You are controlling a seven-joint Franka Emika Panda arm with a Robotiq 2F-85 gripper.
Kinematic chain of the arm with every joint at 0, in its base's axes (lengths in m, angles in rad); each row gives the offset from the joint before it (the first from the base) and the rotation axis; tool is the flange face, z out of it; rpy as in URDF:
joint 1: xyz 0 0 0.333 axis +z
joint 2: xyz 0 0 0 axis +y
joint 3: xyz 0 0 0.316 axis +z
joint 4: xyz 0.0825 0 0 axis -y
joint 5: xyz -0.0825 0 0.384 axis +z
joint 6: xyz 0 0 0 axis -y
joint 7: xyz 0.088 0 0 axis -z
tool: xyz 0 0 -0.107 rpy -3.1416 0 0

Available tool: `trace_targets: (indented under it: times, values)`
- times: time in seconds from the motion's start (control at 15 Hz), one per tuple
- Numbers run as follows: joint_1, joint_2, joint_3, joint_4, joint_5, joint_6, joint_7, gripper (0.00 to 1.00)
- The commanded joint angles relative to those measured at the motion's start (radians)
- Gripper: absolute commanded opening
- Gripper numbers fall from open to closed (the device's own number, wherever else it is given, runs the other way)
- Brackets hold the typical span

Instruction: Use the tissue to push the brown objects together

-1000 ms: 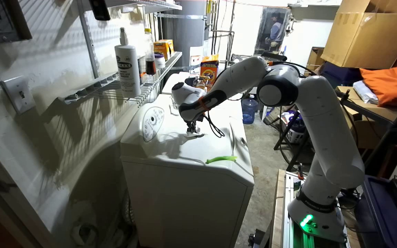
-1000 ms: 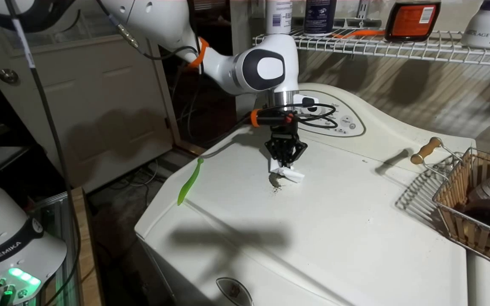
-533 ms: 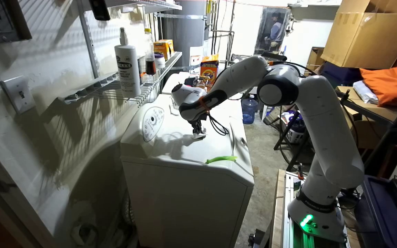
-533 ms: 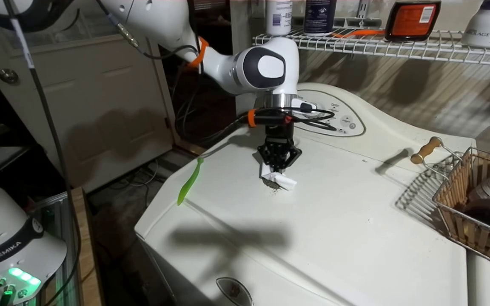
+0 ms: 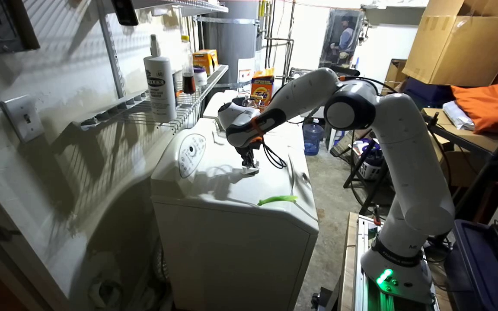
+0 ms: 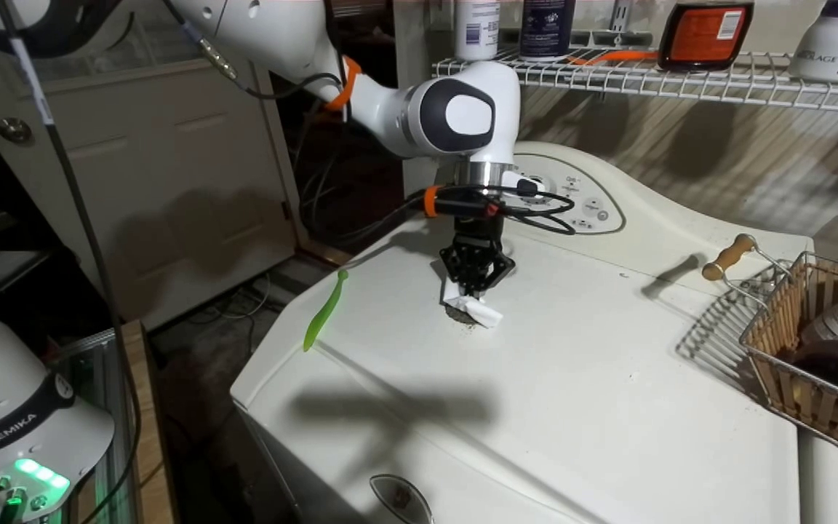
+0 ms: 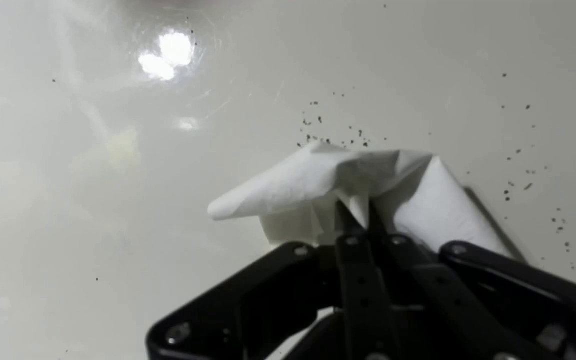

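My gripper [image 6: 473,292] points down at the white washer top [image 6: 572,393], shut on the crumpled white tissue [image 6: 483,311]. In the wrist view a fold of the tissue [image 7: 293,182] pokes up between the black fingertips of the gripper [image 7: 363,220], and its sides spread out left and right. The brown objects show there as small dark specks [image 7: 319,119] just beyond the tissue's far edge. More brown specks [image 7: 507,199] lie scattered to the right. A dark patch [image 6: 458,315] sits against the tissue's lower edge; whether it is shadow or crumbs I cannot tell. Whatever lies under the tissue is hidden.
A bright green strip [image 6: 324,313] lies near the washer's edge. A wire basket [image 6: 753,342] with bottles stands at the right in that exterior view. Above the control panel [image 6: 593,207] runs a wire shelf [image 6: 681,91] holding bottles and a jar.
Over the first half second my gripper slid the tissue across the washer top, away from the control panel. Since then it has shifted only slightly. The grip has stayed shut.
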Motion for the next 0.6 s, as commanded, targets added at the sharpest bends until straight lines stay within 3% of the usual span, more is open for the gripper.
trace_targets:
  times: [0.0,0.53]
  values:
    - [-0.03,-0.014,0.032,-0.027,0.056,0.074,0.036,0.01]
    - [-0.026,-0.098,0.008,-0.039,0.116,0.052,0.16,0.01]
